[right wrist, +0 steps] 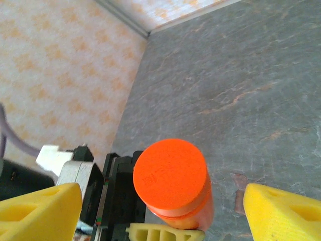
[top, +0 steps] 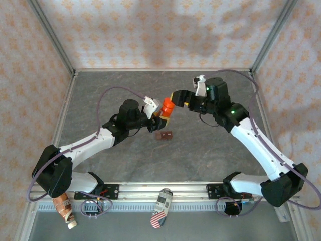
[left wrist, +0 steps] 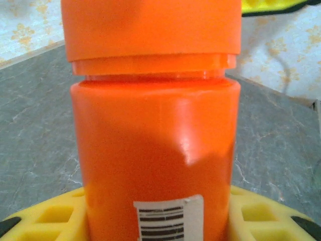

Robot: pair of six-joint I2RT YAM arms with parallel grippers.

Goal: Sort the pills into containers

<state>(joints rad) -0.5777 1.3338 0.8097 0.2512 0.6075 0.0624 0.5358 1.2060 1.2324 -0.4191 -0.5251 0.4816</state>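
From overhead, a container lies near the orange bottle (top: 167, 107).

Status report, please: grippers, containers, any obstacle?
Left gripper shut on orange bottle, cap on. Right gripper open, just short of cap, not touching. Container on table nearby, nothing blocking it.

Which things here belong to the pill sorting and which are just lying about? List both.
Job: orange bottle, held by the left gripper; right gripper, jaws open just short of the cap; dark red-brown compartment box.
Lying about: flag-patterned object; brown-and-white tube.
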